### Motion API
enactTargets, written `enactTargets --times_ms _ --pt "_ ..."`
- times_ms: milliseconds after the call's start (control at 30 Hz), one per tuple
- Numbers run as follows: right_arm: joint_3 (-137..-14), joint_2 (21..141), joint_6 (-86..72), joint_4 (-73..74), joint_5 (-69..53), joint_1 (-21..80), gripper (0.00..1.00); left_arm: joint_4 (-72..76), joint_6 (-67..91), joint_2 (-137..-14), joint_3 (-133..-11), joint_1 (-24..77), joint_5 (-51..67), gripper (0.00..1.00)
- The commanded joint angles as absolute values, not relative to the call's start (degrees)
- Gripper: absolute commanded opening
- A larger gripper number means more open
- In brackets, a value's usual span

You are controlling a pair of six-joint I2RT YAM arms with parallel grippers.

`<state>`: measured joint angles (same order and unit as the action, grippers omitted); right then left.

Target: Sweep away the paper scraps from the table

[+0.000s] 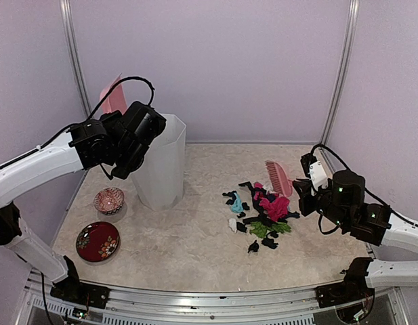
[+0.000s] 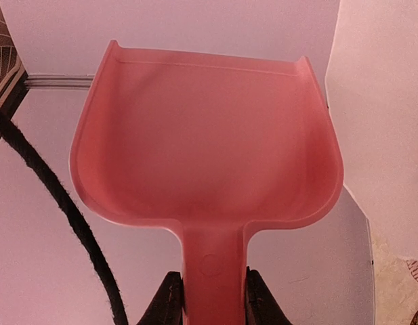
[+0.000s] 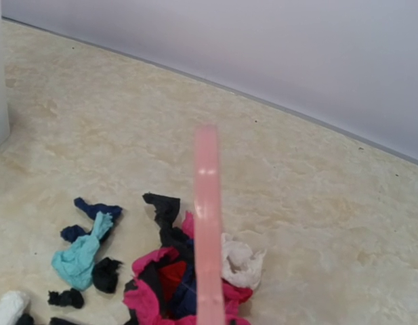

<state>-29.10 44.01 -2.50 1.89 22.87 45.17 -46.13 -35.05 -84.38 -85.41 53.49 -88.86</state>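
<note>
The paper scraps (image 1: 263, 213) lie in a loose pile on the right middle of the table (image 1: 195, 244), in black, magenta, green, teal and white. They also show in the right wrist view (image 3: 161, 277). My left gripper (image 1: 120, 122) is shut on the handle of the pink dustpan (image 2: 209, 135) and holds it high, beside the top of the white bin (image 1: 161, 162). The pan looks empty, and its handle sits between my left gripper's fingers (image 2: 210, 298). My right gripper (image 1: 303, 186) is shut on the pink brush (image 1: 280, 177), which reaches over the pile's far right side. In the right wrist view the brush (image 3: 209, 223) shows edge-on and the fingers are hidden.
Two red patterned dishes stand at the front left: a small bowl (image 1: 109, 200) and a plate (image 1: 97, 241). The tall white bin stands left of centre. Lilac walls close the back and sides. A black cable (image 2: 59, 203) hangs by the left wrist.
</note>
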Motion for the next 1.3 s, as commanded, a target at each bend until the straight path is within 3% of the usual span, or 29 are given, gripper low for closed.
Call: enactTargets --times_ms 0,200,400,767,1100,1267 --pt "-29.07 42.8 -2.71 0.13 22.54 44.47 0.0 -42.71 -36.49 -83.54 -86.79 53.83 -91.48 0.0" --pt "-29.26 41.75 -2.97 -0.25 22.0 44.4 0.0 -28.97 -41.32 -76.25 -83.14 55.13 -80.57 0.0" --pt "-29.91 41.46 -2.26 -0.67 21.77 44.38 0.0 -35.51 -25.59 -72.0 -84.36 53.79 -58.53 0.0" --pt "-30.54 41.46 -2.11 -1.26 20.54 44.24 0.0 -29.75 -19.99 -64.94 -76.44 51.75 -44.17 0.0" --pt "-35.56 43.73 2.04 1.66 22.28 43.66 0.0 -33.75 0.0 -63.85 -78.96 52.25 -27.12 0.0" --pt "-39.59 47.27 4.35 6.59 27.39 43.11 0.0 -36.96 8.25 -63.96 -78.92 57.16 -23.29 0.0"
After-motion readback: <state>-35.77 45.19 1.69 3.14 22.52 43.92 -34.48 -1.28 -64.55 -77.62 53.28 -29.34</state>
